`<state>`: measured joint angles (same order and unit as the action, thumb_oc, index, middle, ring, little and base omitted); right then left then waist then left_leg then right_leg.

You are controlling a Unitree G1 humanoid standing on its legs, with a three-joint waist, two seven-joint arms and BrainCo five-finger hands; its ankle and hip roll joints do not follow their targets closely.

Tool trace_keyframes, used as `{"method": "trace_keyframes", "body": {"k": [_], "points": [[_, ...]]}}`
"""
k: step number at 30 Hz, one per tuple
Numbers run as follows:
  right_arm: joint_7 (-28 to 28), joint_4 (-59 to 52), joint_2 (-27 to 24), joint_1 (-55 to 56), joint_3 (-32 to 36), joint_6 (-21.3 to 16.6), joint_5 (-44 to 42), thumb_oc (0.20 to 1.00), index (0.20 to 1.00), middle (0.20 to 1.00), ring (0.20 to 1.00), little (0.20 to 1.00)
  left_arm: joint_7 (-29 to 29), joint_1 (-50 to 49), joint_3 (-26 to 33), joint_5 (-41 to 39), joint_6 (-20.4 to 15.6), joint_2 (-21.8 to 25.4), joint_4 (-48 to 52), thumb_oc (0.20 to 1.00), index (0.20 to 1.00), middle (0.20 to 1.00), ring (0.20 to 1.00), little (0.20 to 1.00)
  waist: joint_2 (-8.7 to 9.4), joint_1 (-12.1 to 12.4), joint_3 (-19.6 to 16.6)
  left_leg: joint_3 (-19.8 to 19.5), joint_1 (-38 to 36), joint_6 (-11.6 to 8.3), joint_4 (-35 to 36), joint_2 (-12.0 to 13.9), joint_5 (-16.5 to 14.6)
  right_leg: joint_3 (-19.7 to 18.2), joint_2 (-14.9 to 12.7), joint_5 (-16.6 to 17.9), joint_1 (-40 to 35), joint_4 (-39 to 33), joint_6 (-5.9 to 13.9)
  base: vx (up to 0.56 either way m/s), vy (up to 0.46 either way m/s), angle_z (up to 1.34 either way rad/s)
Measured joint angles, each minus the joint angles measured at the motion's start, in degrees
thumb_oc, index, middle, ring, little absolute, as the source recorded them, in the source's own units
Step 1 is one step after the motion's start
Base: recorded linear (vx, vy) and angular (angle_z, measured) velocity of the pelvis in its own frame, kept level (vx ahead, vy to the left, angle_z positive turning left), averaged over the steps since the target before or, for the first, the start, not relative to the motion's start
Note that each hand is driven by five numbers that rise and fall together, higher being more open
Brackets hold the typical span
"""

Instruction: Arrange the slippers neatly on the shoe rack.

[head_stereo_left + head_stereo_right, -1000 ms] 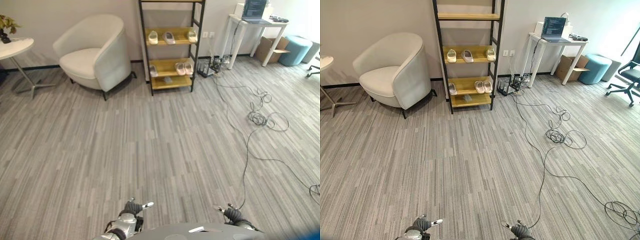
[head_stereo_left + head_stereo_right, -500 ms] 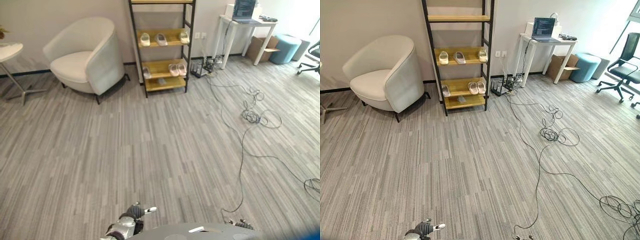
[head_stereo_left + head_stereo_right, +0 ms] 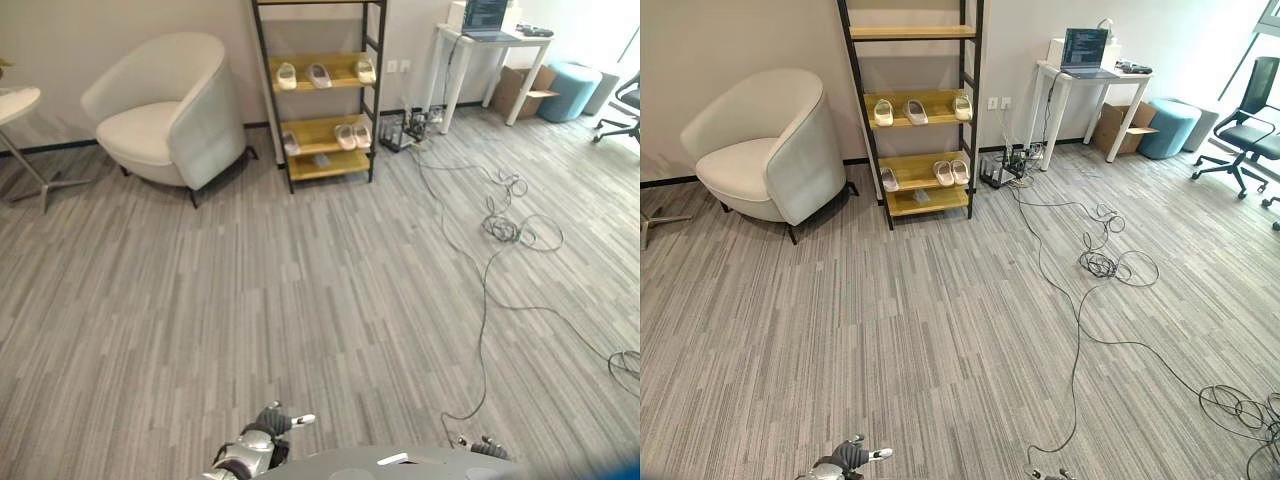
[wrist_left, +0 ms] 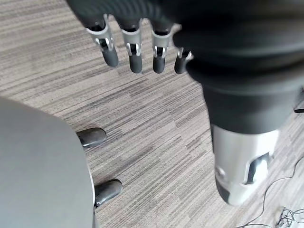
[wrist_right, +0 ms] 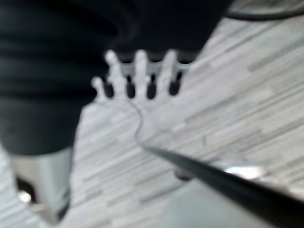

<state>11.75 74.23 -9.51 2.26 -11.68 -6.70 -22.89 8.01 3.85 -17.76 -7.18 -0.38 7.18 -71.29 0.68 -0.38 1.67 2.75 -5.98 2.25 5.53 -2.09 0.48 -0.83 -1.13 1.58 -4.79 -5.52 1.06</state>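
1. The black-framed shoe rack with pale wooden shelves [image 3: 320, 95] is standing against the far wall, well apart from both hands, which are hanging low at the near edge of the head views.
2. The pale slippers are already lying on it: three spaced apart on the upper shelf [image 3: 318, 75], and on the lower shelf a pair side by side [image 3: 353, 136] with one more slipper tipped up against the left post [image 3: 291, 144].
3. Each slipper's long axis is running front to back on its shelf, toes pointing towards the wall as far as I can tell.
4. The left hand [image 4: 135, 45] is hanging with its fingers straight and relaxed over bare grey striped carpet [image 3: 300, 300], holding nothing.
5. The right hand [image 5: 140, 76] is likewise showing straight, spread fingers with nothing in them.
6. The rack is lying ahead and slightly left, so the left hand is marginally nearer, though neither is within reach; the approach will probably have to come first.
7. A rounded white armchair [image 3: 165, 110] is sitting just left of the rack, narrowing that side.
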Motion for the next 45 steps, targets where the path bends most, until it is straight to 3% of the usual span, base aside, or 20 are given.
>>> {"method": "trace_keyframes", "body": {"k": [15,21,23,24,25,26,27,28,30,32,34,37,38,39,40,42,43,44,45], "points": [[1.9,-0.2,0.2,-0.9,-0.2,0.0,-1.7,1.0,1.0,1.0,1.0,1.0,2.5,1.1,1.0,-0.6,1.4,0.0,-2.2,1.0,1.0,1.0,1.0,1.0,-0.21,-0.1,0.1,0.4,-0.4,-0.67,-0.3,1.0,-0.2,-0.2,0.9,-0.5,-0.2,0.0,0.06,0.02,-0.08,-0.01],[0.6,0.1,0.3,-1.6,-0.6,0.0,-2.3,1.0,1.0,1.0,1.0,1.0,2.5,1.3,1.0,-1.1,1.4,0.1,-2.4,1.0,1.0,1.0,1.0,1.0,0.2,-0.2,0.7,1.7,-0.9,-2.15,-1.2,2.5,-1.0,-1.7,2.5,-0.6,-0.5,0.0,-1.56,-0.01,-0.112,-0.14],[-0.1,0.6,0.5,-1.8,-0.8,0.1,-2.2,1.0,1.0,1.0,1.0,1.0,2.4,1.7,1.0,-1.3,1.3,0.3,-2.5,1.0,1.0,1.0,1.0,1.0,0.52,0.0,1.4,1.9,1.1,-3.54,-4.5,3.2,-2.4,-1.7,3.1,-0.7,-0.2,0.2,-2.5,-0.1,-0.172,0.01],[-0.4,1.3,0.7,-2.4,-0.8,0.1,-2.2,1.0,1.0,1.0,1.0,1.0,2.4,2.2,1.0,-1.3,1.3,0.5,-2.6,1.0,1.0,1.0,1.0,1.0,1.01,0.0,2.5,1.9,4.5,-5.56,-10.9,3.4,-3.8,-1.6,3.0,-1.3,0.4,0.6,-3.49,-0.02,-0.144,0.09],[-0.5,2.0,0.7,-3.9,-0.8,0.2,-2.2,1.0,1.0,1.0,1.0,1.0,2.4,4.4,1.0,-1.3,1.2,1.1,-2.7,1.0,1.0,1.0,1.0,1.0,2.79,0.0,4.5,2.4,9.0,-6.94,-20.1,3.2,-4.4,-1.5,2.1,-1.1,0.4,1.1,-4.68,0.02,-0.051,0.05],[-0.5,2.2,0.0,-4.4,-1.0,0.5,-2.1,1.0,1.0,1.0,1.0,1.0,2.4,5.3,0.9,-1.1,1.2,0.9,-2.5,1.0,1.0,1.0,1.0,1.0,2.05,0.9,5.4,2.7,12.8,-7.51,-26.1,3.4,-4.9,-1.8,2.1,-1.3,0.7,1.5,-5.38,0.07,-0.023,-0.05],[-0.5,2.3,-0.8,-4.7,-1.9,0.6,-2.1,1.0,1.0,1.0,1.0,1.0,2.4,5.9,0.4,-1.0,1.2,0.5,-2.5,1.0,1.0,1.0,1.0,1.0,2.55,0.8,5.8,2.7,14.4,-7.56,-28.2,3.9,-5.4,-1.7,2.2,-1.2,0.8,1.6,-5.46,0.17,0.0,-0.13],[-0.5,2.3,-1.7,-5.0,-2.4,0.7,-1.9,1.0,1.0,1.0,1.0,1.0,2.3,6.2,0.4,-0.8,1.2,0.0,-2.6,1.0,1.0,1.0,1.0,1.0,0.89,0.9,6.5,2.7,15.6,-7.42,-28.8,4.3,-5.5,-1.8,2.5,-1.0,0.3,1.4,-6.21,0.38,0.007,-0.09],[-0.9,3.4,-3.0,-5.6,-2.9,1.0,-1.5,1.0,1.0,1.0,1.0,1.0,2.4,6.8,0.5,-0.6,1.2,-1.1,-3.7,1.0,1.0,1.0,1.0,1.0,-0.6,1.5,7.3,1.6,16.4,-7.43,-21.1,3.1,-4.9,-2.5,2.3,-1.1,0.8,1.3,-6.48,0.33,0.017,-0.1],[-1.6,4.2,-3.7,-8.0,-3.0,1.7,-1.5,1.0,1.0,1.0,1.0,1.0,2.4,8.1,1.1,-0.5,1.2,-1.2,-4.5,1.0,1.0,1.0,1.0,1.0,-1.78,2.1,8.2,1.5,16.9,-7.84,-9.7,1.7,-0.6,-4.0,2.1,-0.6,1.0,0.2,-6.61,0.26,0.015,-0.22],[-1.8,4.4,-3.6,-9.5,-2.5,1.8,-1.5,1.0,1.0,1.0,1.0,1.0,2.4,8.8,2.9,-0.6,1.2,-1.6,-5.5,1.0,1.0,1.0,1.0,1.0,-2.55,4.4,8.5,1.1,16.3,-9.05,-1.7,2.2,2.3,-6.8,2.8,-0.9,0.8,0.1,-6.56,0.35,0.058,-0.63],[-1.9,4.3,-3.4,-10.2,-2.7,1.5,-0.4,1.0,1.0,1.0,1.0,1.0,2.5,8.2,4.9,-1.2,1.2,-1.8,-5.5,1.0,1.0,1.0,1.0,1.0,-4.04,6.0,7.2,0.9,15.3,-8.78,-3.9,3.4,3.1,-10.2,3.7,-3.5,-1.1,0.0,-5.28,0.42,0.086,-0.73],[-1.9,4.4,-3.2,-10.1,-2.8,1.3,-0.4,1.0,1.0,1.0,1.0,1.0,2.5,8.4,5.1,-1.3,1.2,-1.8,-5.9,1.0,1.0,1.0,1.0,1.0,-3.67,5.9,7.1,1.2,15.5,-8.34,-5.7,3.0,3.4,-11.1,3.2,-4.5,-1.5,0.2,-6.1,0.62,0.126,-0.73],[-1.8,4.5,-2.5,-9.0,-3.1,1.3,-0.2,1.0,1.0,1.0,1.0,1.0,2.4,8.4,5.8,-2.3,1.2,-1.8,-6.2,1.0,1.0,1.0,1.0,1.0,-2.95,6.6,5.9,1.9,16.9,-6.25,-9.8,2.3,0.7,-11.9,2.2,-6.3,-1.8,0.9,-4.5,0.46,0.082,-0.74],[-1.8,4.7,-2.0,-8.6,-3.4,1.4,0.2,1.0,1.0,1.0,1.0,1.0,2.6,7.7,5.6,-2.5,1.1,-2.0,-6.4,1.0,1.0,1.0,1.0,1.0,-3.35,6.8,4.9,2.7,16.4,-3.81,-10.8,2.3,0.5,-10.9,2.3,-9.5,-0.4,7.1,-2.21,0.34,0.054,-0.8],[-1.8,3.4,-0.5,-7.7,-3.5,1.5,1.0,1.0,1.0,1.0,1.0,1.0,3.3,7.6,4.3,-2.8,1.3,-1.0,-5.7,1.0,1.0,1.0,1.0,1.0,-2.1,5.1,5.3,3.5,13.5,-2.52,-10.1,1.9,-0.3,-7.8,3.0,-14.7,6.5,31.6,5.89,0.2,0.046,-0.49],[-1.7,2.2,0.0,-6.6,-2.8,1.3,1.1,1.0,1.0,1.0,1.0,1.0,3.6,6.4,3.3,-2.9,1.2,-0.3,-5.4,1.0,1.0,1.0,1.0,1.0,-0.97,4.0,4.3,4.4,11.7,-1.1,-9.1,0.8,0.2,-7.2,2.7,-14.3,10.4,43.4,9.91,0.37,0.147,-0.29],[-1.7,1.7,0.1,-6.9,-2.6,1.3,1.9,1.0,1.0,1.0,1.0,1.0,3.7,6.5,1.9,-2.9,1.5,0.3,-5.4,1.0,1.0,1.0,1.0,1.0,0.59,3.2,4.5,4.4,10.4,1.38,-9.5,-0.2,0.3,-6.8,1.9,-11.4,12.6,52.0,13.32,0.31,0.128,-0.01],[-1.5,1.5,0.1,-6.6,-2.4,1.4,1.8,1.0,1.0,1.0,1.0,1.0,3.7,7.3,1.6,-2.8,1.4,0.3,-5.5,1.0,1.0,1.0,1.0,1.0,0.42,2.1,4.8,3.1,9.9,2.64,-9.5,-0.9,-1.3,-5.9,1.5,-10.8,13.5,55.0,13.09,0.38,0.13,0.26]]}}
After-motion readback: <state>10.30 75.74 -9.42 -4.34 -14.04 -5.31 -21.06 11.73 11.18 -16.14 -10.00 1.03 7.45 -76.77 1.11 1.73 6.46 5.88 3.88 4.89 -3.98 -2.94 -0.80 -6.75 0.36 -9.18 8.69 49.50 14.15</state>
